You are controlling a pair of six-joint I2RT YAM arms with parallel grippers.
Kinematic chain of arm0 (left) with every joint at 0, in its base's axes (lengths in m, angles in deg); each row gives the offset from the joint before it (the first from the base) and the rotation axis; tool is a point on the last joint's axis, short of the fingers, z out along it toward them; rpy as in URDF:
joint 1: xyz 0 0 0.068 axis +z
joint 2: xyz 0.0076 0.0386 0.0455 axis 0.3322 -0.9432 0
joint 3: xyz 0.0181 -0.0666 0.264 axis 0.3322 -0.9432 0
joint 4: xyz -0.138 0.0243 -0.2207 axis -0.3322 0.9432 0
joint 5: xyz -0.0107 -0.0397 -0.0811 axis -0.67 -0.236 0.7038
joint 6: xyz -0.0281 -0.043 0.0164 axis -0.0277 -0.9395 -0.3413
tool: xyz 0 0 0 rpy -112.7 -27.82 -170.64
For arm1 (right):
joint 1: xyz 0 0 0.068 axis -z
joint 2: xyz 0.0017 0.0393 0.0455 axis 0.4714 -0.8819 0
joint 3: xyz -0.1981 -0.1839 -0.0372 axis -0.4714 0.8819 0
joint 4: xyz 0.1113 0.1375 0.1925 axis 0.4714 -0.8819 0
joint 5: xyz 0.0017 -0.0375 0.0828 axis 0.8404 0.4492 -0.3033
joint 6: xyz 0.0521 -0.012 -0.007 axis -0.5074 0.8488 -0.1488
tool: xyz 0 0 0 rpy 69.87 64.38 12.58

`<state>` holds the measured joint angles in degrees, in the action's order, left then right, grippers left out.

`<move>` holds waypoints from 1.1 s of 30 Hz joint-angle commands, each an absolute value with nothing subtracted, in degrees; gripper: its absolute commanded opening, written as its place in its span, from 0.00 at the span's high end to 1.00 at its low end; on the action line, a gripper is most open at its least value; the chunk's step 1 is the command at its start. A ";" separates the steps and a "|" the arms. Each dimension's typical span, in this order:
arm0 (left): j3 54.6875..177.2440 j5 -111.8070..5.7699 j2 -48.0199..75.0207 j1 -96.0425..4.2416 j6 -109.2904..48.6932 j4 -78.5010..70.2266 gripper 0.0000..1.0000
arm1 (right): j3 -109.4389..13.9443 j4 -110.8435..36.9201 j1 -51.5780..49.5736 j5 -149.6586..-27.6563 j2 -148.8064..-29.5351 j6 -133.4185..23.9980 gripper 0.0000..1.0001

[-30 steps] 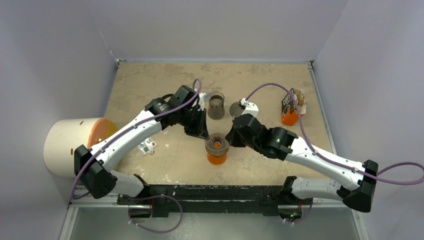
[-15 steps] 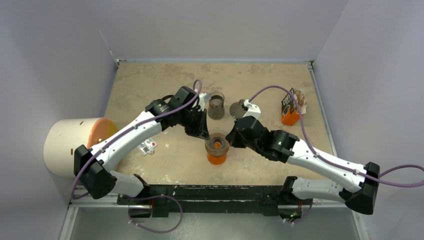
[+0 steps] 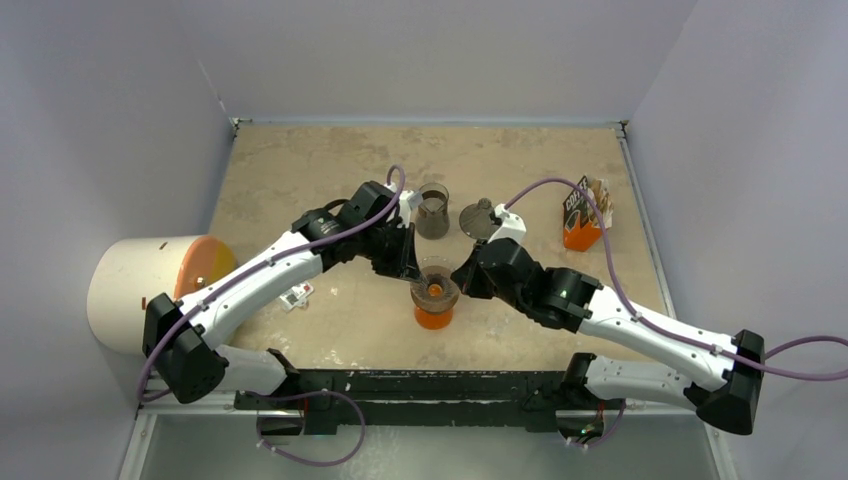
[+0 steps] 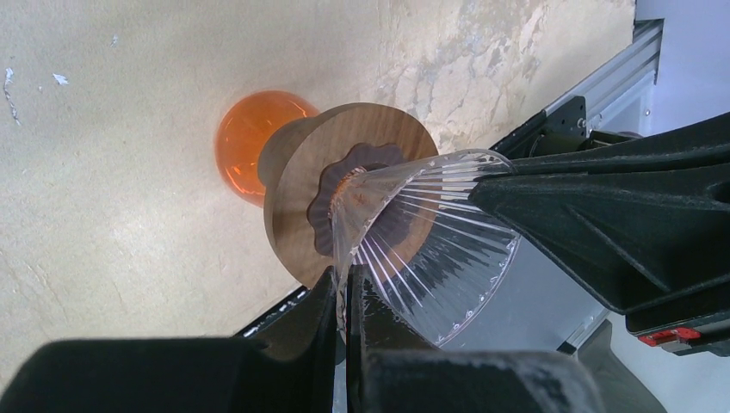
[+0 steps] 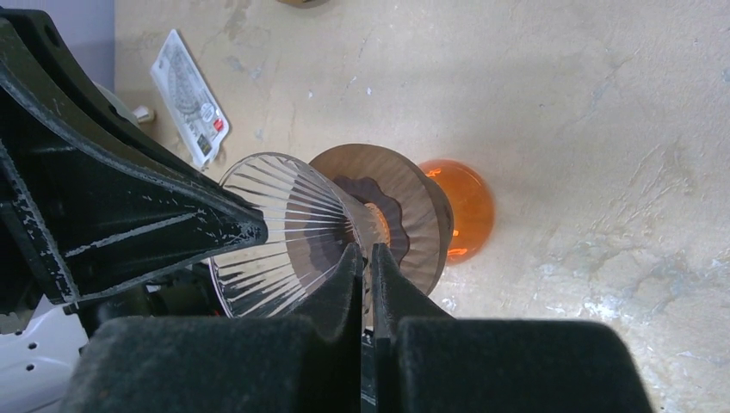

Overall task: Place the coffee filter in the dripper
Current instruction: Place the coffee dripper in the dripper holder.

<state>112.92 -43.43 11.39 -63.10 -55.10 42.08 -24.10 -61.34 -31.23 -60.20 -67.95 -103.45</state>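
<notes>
Left gripper (image 4: 347, 292), right gripper (image 5: 366, 267) each pinch the rim of the coffee filter from opposite sides; it is being lowered into the dripper on the orange glass vessel (image 4: 245, 155). Uneven pull could topple both.

A mottled beige, stone-patterned counter (image 3: 300, 170) is enclosed on three sides by plain pale lavender-grey walls (image 3: 450, 50). Its edges are trimmed with a light metal frame (image 3: 645, 210), and a black rail (image 3: 430, 383) is fixed along the near side. Soft, even light is cast throughout.
</notes>
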 commanded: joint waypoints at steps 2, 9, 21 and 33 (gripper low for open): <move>107.22 -43.91 8.00 -65.83 -53.79 43.25 1.00 | -18.40 -66.80 -31.51 -63.98 -72.18 -105.61 1.00; 105.75 -44.04 8.02 -65.90 -53.79 42.71 1.00 | -15.59 -66.13 -31.55 -64.23 -72.25 -106.64 1.00; 108.25 -44.79 7.96 -65.94 -52.86 44.13 1.00 | -18.16 -67.46 -31.55 -63.92 -71.61 -106.27 1.00; 112.77 -45.34 6.78 -65.91 -51.71 46.57 0.96 | -22.93 -69.56 -31.55 -63.85 -71.72 -105.06 0.84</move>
<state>113.44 -45.44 9.97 -64.09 -54.64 41.21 -23.29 -61.01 -30.92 -60.57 -69.30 -105.72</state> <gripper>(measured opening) 0.026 0.144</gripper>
